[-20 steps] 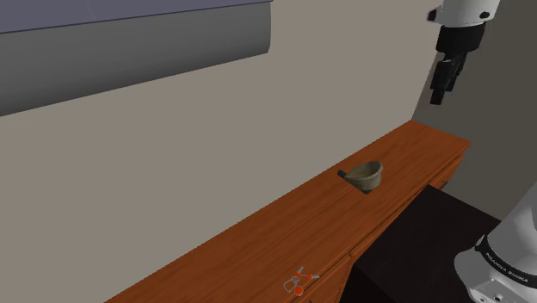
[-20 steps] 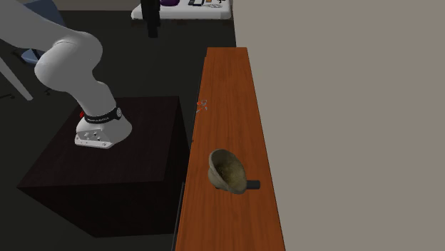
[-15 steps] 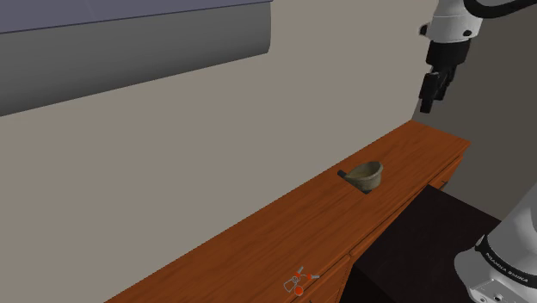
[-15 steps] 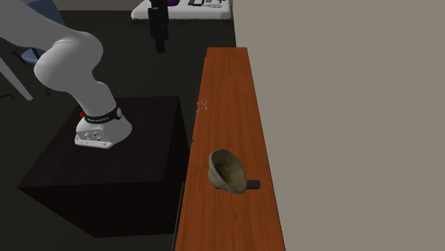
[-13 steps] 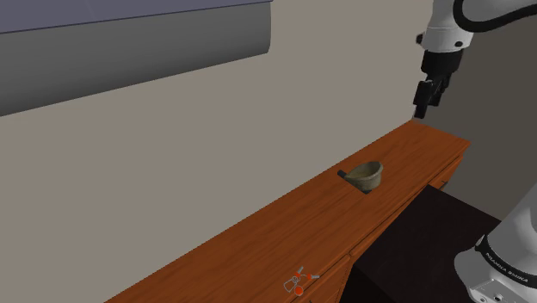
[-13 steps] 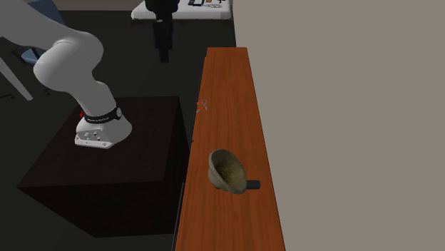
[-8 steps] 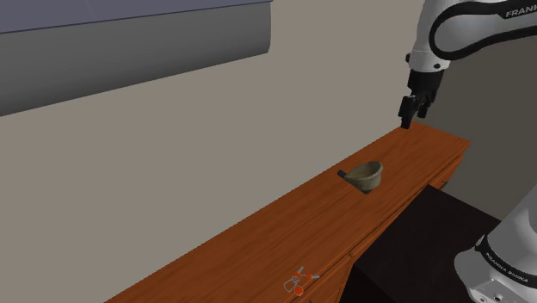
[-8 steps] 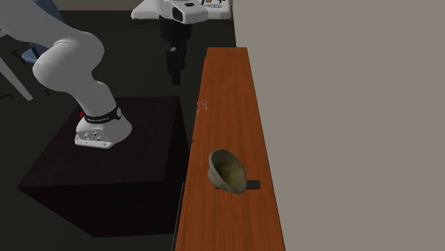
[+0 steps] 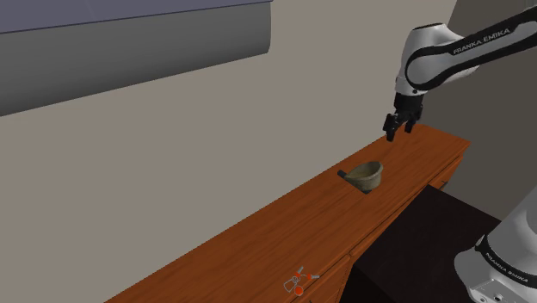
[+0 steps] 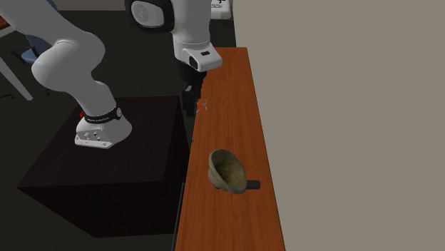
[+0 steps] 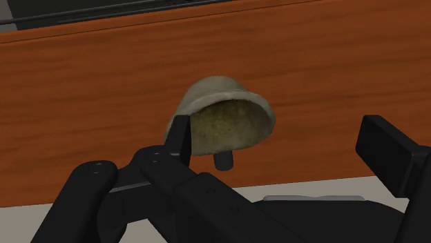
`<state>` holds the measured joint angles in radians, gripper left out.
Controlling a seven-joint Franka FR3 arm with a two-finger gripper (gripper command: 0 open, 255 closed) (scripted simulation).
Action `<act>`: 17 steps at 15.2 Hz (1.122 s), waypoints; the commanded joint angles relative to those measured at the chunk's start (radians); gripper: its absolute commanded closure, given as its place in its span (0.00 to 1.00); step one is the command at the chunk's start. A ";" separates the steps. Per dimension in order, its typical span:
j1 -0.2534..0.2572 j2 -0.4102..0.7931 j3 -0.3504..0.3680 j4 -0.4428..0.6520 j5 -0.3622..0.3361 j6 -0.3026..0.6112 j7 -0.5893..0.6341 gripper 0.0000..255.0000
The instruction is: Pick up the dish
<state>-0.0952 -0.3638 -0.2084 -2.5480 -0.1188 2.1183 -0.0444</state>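
Dark brown and box-shaped, the stand (image 9: 426, 245) sits nearest in the shoulder view, with the white arm's base (image 9: 499, 258) on it. Just past it runs a long reddish-brown wooden counter top (image 9: 258, 232). On its near stretch lies a tiny red-and-grey object (image 9: 298, 284) (too small to identify).

Farther along the wood lies the small, round, olive-tan dish (image 9: 366, 175). It is tipped towards the wall and roughly midway across the counter's width. Its outer wall is pale tan and rough, like stone. The inside is a darker, mottled green-brown. A short dark stub (image 10: 251, 185) juts from its side towards the wall. In the second exterior view the dish (image 10: 228, 171) is well apart from the tiny red object (image 10: 202, 106).

Beyond the dish in the shoulder view, the all-black two-finger gripper (image 9: 398, 129) hangs in the air on the bent white arm. It is pointed downward and touches nothing. In the second exterior view the gripper (image 10: 190, 100) shows over the counter's stand-side edge, near the tiny object. In the wrist view its black fingers (image 11: 181, 138) are spread wide. The dish (image 11: 224, 117) lies ahead of the gap between them, untouched, on bare wood.

Farthest back, a plain beige wall (image 9: 172, 155) rises behind the counter. A grey panel (image 9: 129, 52) sits high on it.
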 commanded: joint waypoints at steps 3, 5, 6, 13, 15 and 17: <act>-0.014 0.154 -0.038 0.006 0.023 0.156 0.002 0.00; -0.018 0.231 -0.053 0.019 0.045 0.223 -0.001 0.00; -0.021 0.271 -0.061 0.027 0.059 0.255 -0.005 0.00; -0.055 0.559 -0.077 0.124 0.214 0.445 -0.069 0.00; -0.078 0.642 -0.066 0.163 0.267 0.486 -0.093 0.00; -0.106 0.722 -0.049 0.208 0.317 0.521 -0.115 0.00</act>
<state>-0.1869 0.3144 -0.2660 -2.3592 0.1693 2.6141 -0.1460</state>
